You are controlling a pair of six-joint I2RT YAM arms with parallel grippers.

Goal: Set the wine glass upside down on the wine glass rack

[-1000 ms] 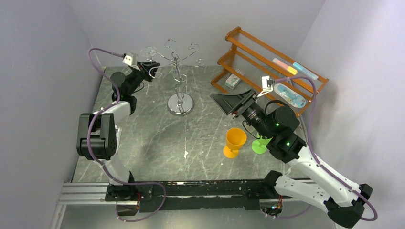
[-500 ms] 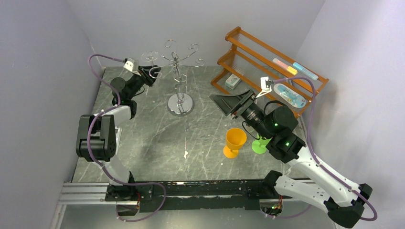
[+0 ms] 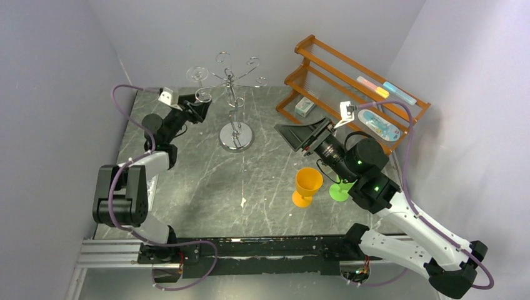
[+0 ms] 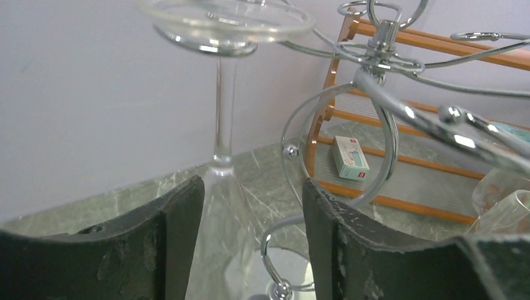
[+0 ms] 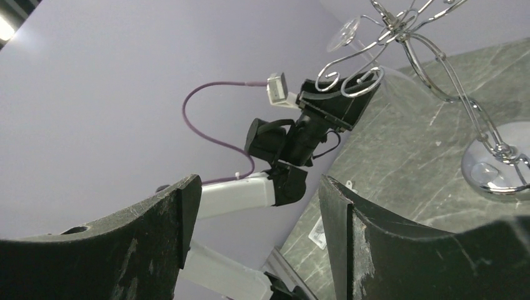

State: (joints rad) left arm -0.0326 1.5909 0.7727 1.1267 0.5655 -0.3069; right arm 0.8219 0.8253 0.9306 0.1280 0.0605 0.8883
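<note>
Looking at a clear, thin-stemmed wine glass point(image 4: 224, 106) hung foot-up on the wine glass rack point(image 3: 234, 103), out on the scroll arm at roughly 10 o'clock from the pole, bowl dangling underneath. All shiny chrome wire on that rack, curly ends up top, mirrored round base sitting on the bench point(image 3: 206, 181) (dark grey stone look, pale veins). Found the left gripper point(image 3: 201, 109) at about 9 o'clock of the pole, scuffed matte black jaws spread apart with the bowl hanging in the gap, nearer one side. Can't call touching or not between glass and jaw from the left wrist view: see-through bowl, edges kinda lost against the bench, bottom rim cut off by the frame. Same deal from overhead, barely any glass visible apart from the foot. Then the right gripper point(image 3: 295, 136) around 3 o'clock of the rack, well apart from it, jaws wide open and gripping nothing. Also spotted a smooth orange goblet point(image 3: 307, 184) upright near 4 o'clock, with a green cup point(image 3: 339, 191) just beside it, mostly hidden behind the right arm. Orange-brown slatted wooden shelf point(image 3: 350, 81) at 2 o'clock of the bench, small pale box point(image 3: 304, 107) on its lower tier, print too small to read.
</note>
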